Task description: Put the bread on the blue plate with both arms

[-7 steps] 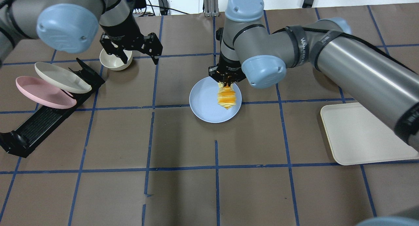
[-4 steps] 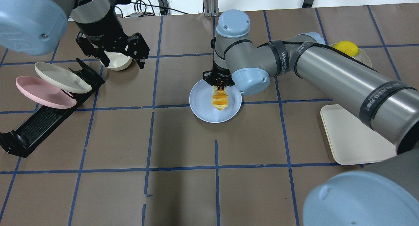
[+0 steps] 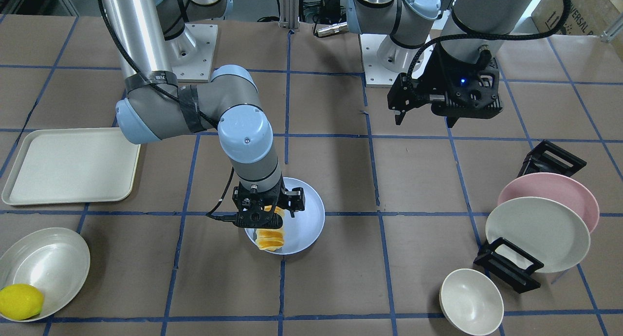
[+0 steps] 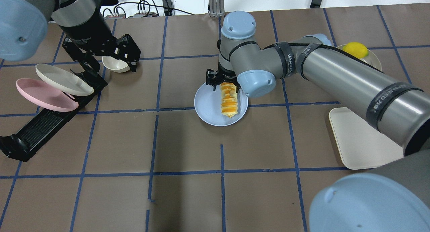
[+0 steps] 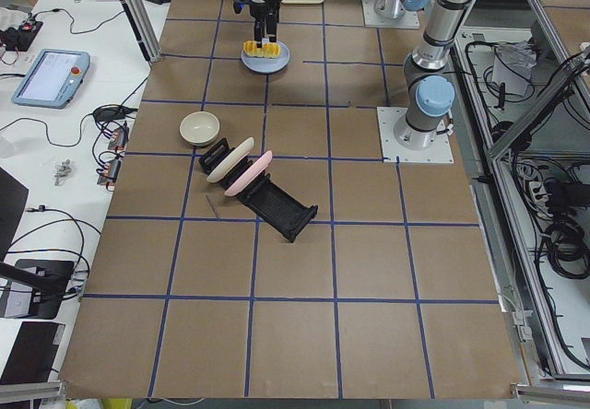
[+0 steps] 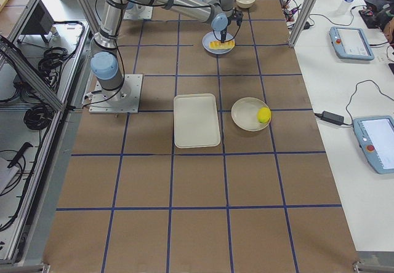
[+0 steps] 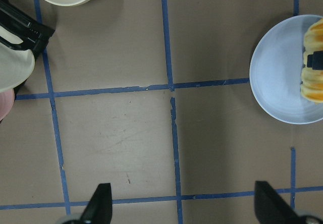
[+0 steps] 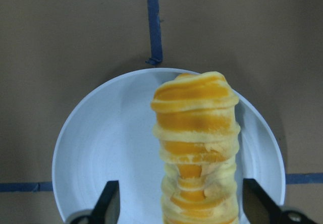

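The bread [image 4: 229, 102], striped orange and cream, lies on the blue plate [image 4: 206, 104] at mid-table, along the plate's right half. My right gripper [image 4: 223, 84] hovers just above the bread's far end with its jaws open; in the right wrist view the fingers [image 8: 108, 206] stand wide on both sides of the bread [image 8: 197, 148] without touching it. My left gripper [image 4: 112, 65] is open and empty, high over bare table between the dish rack and the blue plate. Its wrist view shows the blue plate [image 7: 275, 77] and the bread [image 7: 313, 62] at the right edge.
A black dish rack [image 4: 50, 117] at the left holds a pink plate [image 4: 43, 95] and a cream-white plate [image 4: 62, 79]. A cream bowl [image 4: 116, 64] sits beside it. A cream tray [image 4: 362, 141] lies at the right, and a bowl with a yellow lemon [image 4: 356, 49] at the far right.
My right gripper lowered the hanging bread onto the blue plate and opened, so the bread now lies flat. My left gripper drew back to the left, away from the plate.
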### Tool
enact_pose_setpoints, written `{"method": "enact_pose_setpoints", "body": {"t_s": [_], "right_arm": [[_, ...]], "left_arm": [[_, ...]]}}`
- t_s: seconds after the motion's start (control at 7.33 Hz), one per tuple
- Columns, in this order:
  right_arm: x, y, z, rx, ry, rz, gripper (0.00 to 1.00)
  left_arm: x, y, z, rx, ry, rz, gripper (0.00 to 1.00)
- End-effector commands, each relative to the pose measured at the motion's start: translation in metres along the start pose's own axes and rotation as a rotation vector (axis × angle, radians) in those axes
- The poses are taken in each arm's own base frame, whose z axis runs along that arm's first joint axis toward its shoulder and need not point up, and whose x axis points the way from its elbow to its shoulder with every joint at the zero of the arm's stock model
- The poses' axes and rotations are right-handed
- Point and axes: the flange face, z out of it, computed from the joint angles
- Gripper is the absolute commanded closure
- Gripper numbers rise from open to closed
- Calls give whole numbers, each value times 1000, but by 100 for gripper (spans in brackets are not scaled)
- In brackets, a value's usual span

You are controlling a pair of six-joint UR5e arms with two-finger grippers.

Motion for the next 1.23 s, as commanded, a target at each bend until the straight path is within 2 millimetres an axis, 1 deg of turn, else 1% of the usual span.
{"method": "enact_pose_setpoints", "body": {"t_s": [0.0, 0.14, 0.27, 0.41, 0.55, 0.68, 0.82, 0.95, 1.09], "right_arm": [[34, 4, -68, 19, 42, -177, 0], [64, 8, -110, 13, 62, -200, 1], [96, 9, -154, 33, 67, -290, 3], [148, 26, -200, -23, 65, -275, 3], [188, 59, -246, -72, 63, -304, 1], [213, 97, -283, -118, 61, -288, 1], [226, 103, -288, -120, 50, -260, 1], [230, 108, -271, -147, 46, -253, 1], [233, 115, -263, -158, 52, -271, 1]], "left_arm": [[-2, 1, 0, -1, 3, -2, 0], [-2, 1, -1, 0, -1, -2, 0], [-2, 3, -3, 5, -2, -2, 0], [-3, 3, -4, 6, -2, -3, 0], [-2, 2, -5, 10, 2, -2, 0], [-2, 3, -3, 5, -1, -2, 0], [-2, 3, -7, 12, -3, 3, 0], [0, 2, -7, 12, -3, 6, 0], [0, 2, -7, 12, -3, 6, 0]]}}
